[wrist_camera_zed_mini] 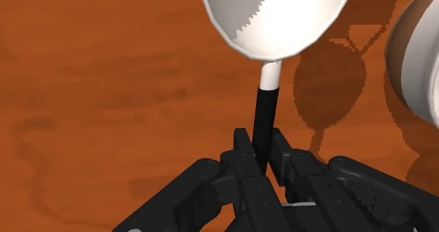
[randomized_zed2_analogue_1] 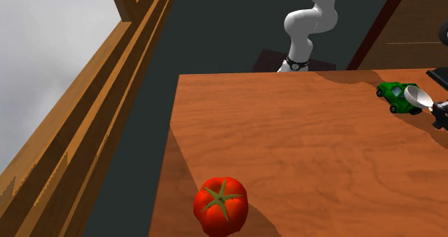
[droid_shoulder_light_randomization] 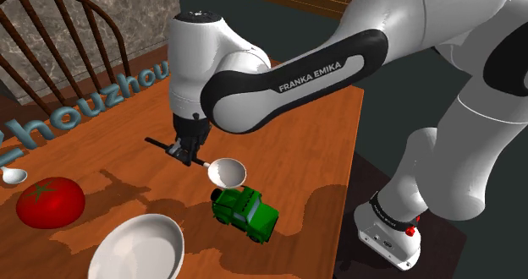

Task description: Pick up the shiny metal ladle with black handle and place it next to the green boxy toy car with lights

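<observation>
Fingers (wrist_camera_zed_mini: 246, 159) tight on ladle (droid_shoulder_light_randomization: 227, 172) handle, scoop close to green car (droid_shoulder_light_randomization: 245, 211); white bowl (droid_shoulder_light_randomization: 140, 248) and tomato (droid_shoulder_light_randomization: 51, 201) nearby.

Shoulder view looks down beside the arm (droid_shoulder_light_randomization: 321, 74), second exterior view faces it across the table (randomized_zed2_analogue_1: 301, 149), wrist view close above.

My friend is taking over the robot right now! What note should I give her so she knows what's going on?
Pincer: shut on the ladle, clasping its black handle.
Ladle: held up off the table, its bowl close by the green toy car.
Done: ladle picked up.
Left: set it down on the table beside the car, then open the pincer.
</observation>
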